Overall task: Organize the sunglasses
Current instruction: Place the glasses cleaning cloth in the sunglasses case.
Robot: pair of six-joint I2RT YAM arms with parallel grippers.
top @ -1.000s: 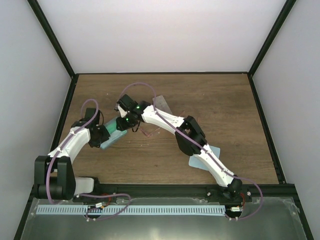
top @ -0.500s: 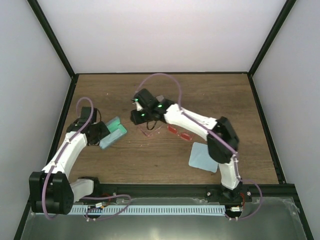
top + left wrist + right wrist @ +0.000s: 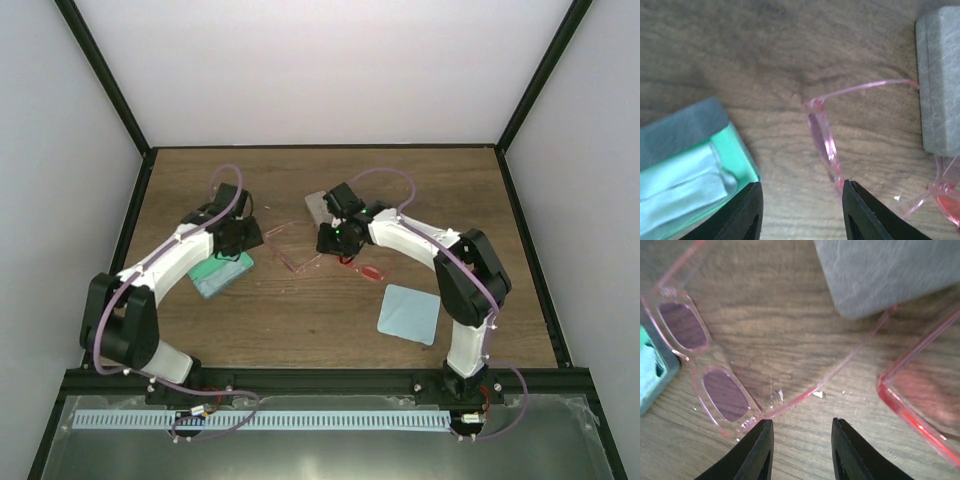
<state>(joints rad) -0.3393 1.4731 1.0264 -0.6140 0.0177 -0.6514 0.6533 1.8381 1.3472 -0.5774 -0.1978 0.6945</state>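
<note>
I am holding my left pincer (image 3: 801, 197) spread wide and empty, hanging over one end of the pink-framed sunglasses (image 3: 821, 132). They are lying with arms unfolded on the table (image 3: 450, 200), just near-left of the grey case (image 3: 940, 80). My right pincer (image 3: 802, 432) is also gaping with nothing in it. It is hovering beside the grey case, between the pink pair and the red-framed sunglasses (image 3: 920, 400), which are lying just near-right of that case. Well left of the grey case, the open green-lined case (image 3: 740, 155) is sitting with a pale-blue cloth (image 3: 680, 185) inside. Farther near-right of the grey case, a second cloth (image 3: 408, 313) is lying flat. I am judging the job barely begun: neither pair is sitting in a case, so folding, packing and closing are all remaining.
</note>
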